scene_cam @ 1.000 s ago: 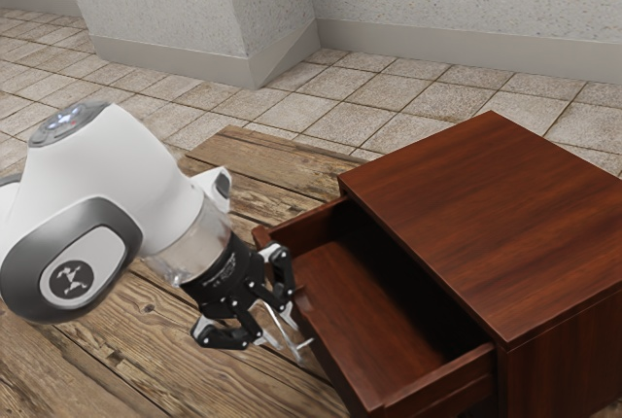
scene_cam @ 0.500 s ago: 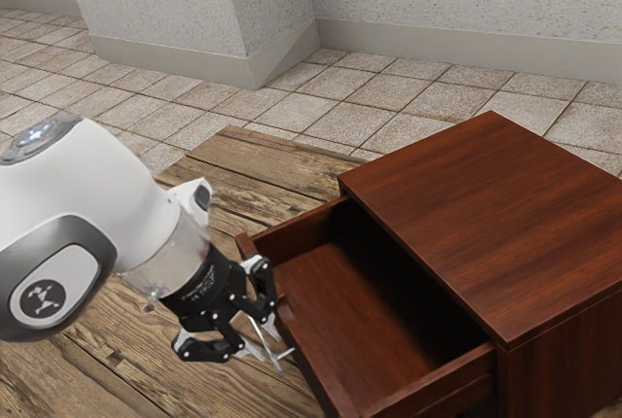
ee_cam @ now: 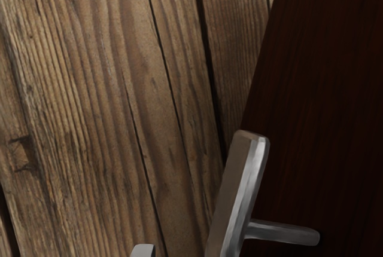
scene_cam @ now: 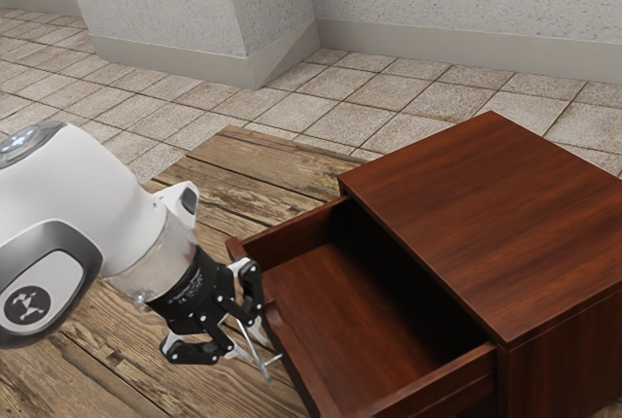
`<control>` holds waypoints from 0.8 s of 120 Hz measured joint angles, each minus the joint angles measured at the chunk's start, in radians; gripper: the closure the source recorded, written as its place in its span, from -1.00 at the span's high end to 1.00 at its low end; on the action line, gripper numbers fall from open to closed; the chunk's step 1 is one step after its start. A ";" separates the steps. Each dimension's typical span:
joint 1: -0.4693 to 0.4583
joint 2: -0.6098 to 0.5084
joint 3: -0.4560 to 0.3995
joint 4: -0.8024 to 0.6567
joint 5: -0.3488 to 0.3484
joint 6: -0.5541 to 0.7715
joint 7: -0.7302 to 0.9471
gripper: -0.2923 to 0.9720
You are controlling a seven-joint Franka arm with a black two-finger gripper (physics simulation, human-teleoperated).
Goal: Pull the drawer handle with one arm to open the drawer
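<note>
A dark red-brown wooden cabinet (scene_cam: 486, 204) stands at the exterior view's right with its drawer (scene_cam: 335, 316) pulled far out toward the arm. The drawer is bare inside. A slim silver handle (scene_cam: 259, 351) sticks out from the drawer's front. My black gripper (scene_cam: 231, 326) is at that front, shut on the handle with a finger on either side of the bar. In the wrist view the handle (ee_cam: 239, 200) runs close under my hand, fixed by a short post to the dark drawer front (ee_cam: 323, 107).
The cabinet and the arm stand on a rough wooden plank platform (scene_cam: 253, 170), which also lies beneath the handle as planks (ee_cam: 102, 119). Around it is a tiled floor (scene_cam: 389, 87). A speckled wall with a jutting corner (scene_cam: 262, 10) stands at the back.
My hand has drawn back toward the exterior view's left with the handle in it. The drawer has slid further out of the cabinet.
</note>
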 joint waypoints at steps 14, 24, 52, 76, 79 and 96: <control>-0.001 -0.004 0.003 -0.001 0.007 0.001 0.001 -0.42; -0.002 -0.007 0.003 -0.001 0.014 0.006 0.001 -0.40; 0.002 -0.019 0.005 0.001 0.038 0.008 0.002 -0.35; 0.002 -0.033 0.005 -0.005 0.045 0.001 0.002 -0.32; 0.002 -0.037 0.004 -0.009 0.046 0.000 0.002 -0.32; 0.002 -0.054 0.004 -0.025 0.046 -0.002 0.002 -0.31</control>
